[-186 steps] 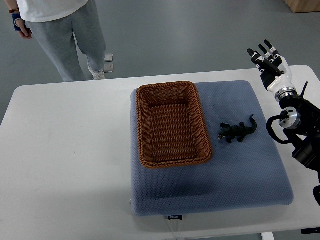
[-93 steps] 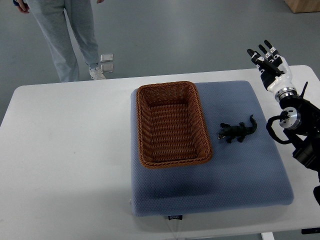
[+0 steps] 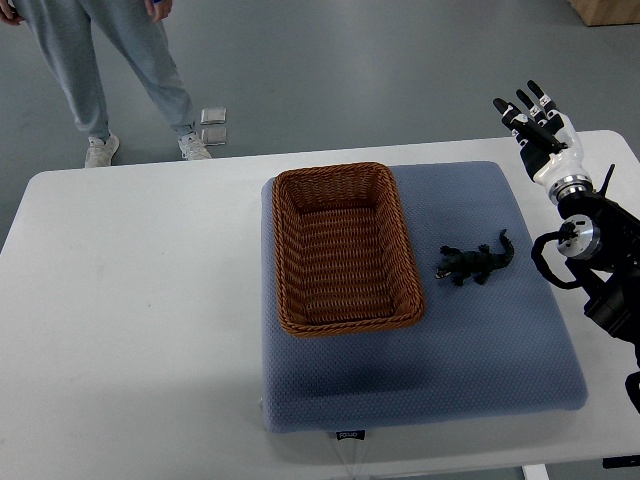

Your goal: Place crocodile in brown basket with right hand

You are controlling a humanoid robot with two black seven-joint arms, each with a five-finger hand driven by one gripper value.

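Dark green toy crocodile [image 3: 476, 264] lay flat on the blue-grey pad [image 3: 480, 350], right of the brown basket [image 3: 335, 172] and near it, with a strip of bare pad between snout and wicker. Not touching. Basket held nothing.

Right hand [image 3: 540, 128] was up at the far right corner of the pad, over the white table [image 3: 130, 300] edge. Fingers [image 3: 520, 105] were extended and spread, nothing in them. Arm came in from the right edge below it. No left arm showed.

Key relation: from the hand, the crocodile lay nearer the robot and to the left, well apart, at a lower level on the pad.

Long axis ran mostly side to side, tilted. Head sat toward the basket and slightly nearer the robot; tail curled up and away, pointing roughly at the hand. The tail end was therefore the closer end.

Judgement: the reach had not begun. The hand would need to swing inward and down, then close across the narrow body. The carry after that looked short, leftward over the basket's right rim.

A person [image 3: 100, 60] stood on the floor beyond the table's far left, clear of the work.
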